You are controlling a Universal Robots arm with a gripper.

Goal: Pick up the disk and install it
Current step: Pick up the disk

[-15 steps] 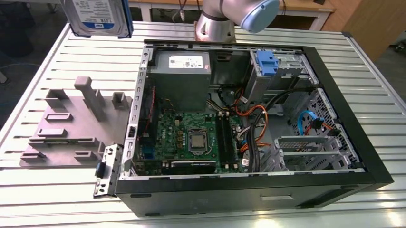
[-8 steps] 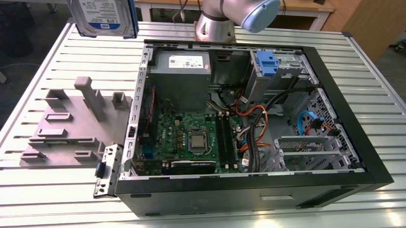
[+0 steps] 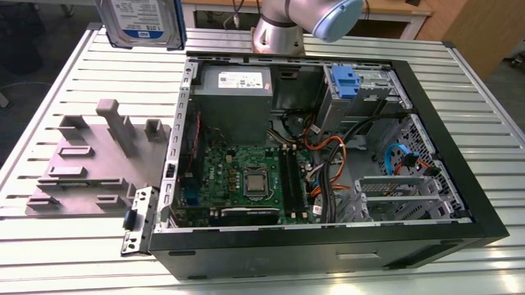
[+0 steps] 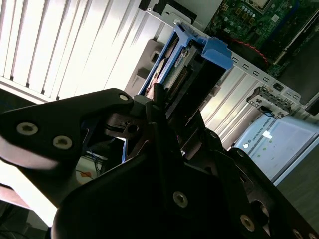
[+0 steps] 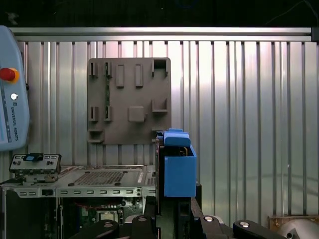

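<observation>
The disk (image 3: 139, 21), silver with a white-and-blue label and blue rails, hangs high in the air at the exterior view's far left, well clear of the open computer case (image 3: 459, 184). In both wrist views my gripper (image 4: 164, 102) is shut on it. Black fingers (image 4: 149, 107) clamp the disk (image 4: 199, 64) by one end, so its blue carrier (image 5: 178, 169) sticks out past them. In the first wrist view the gripper (image 5: 172, 211) sits over the table beside the case's edge. The drive cage with its blue latch (image 3: 348, 83) stands at the case's far right corner.
Inside the case are a grey power-supply box (image 3: 233, 86), the green motherboard (image 3: 246, 178) and loose cables (image 3: 328, 153). A grey fixture plate (image 3: 90, 160) lies on the slatted table at the exterior view's left, a small metal bracket (image 3: 139, 218) beside the case. A teach pendant (image 5: 10, 89) lies nearby.
</observation>
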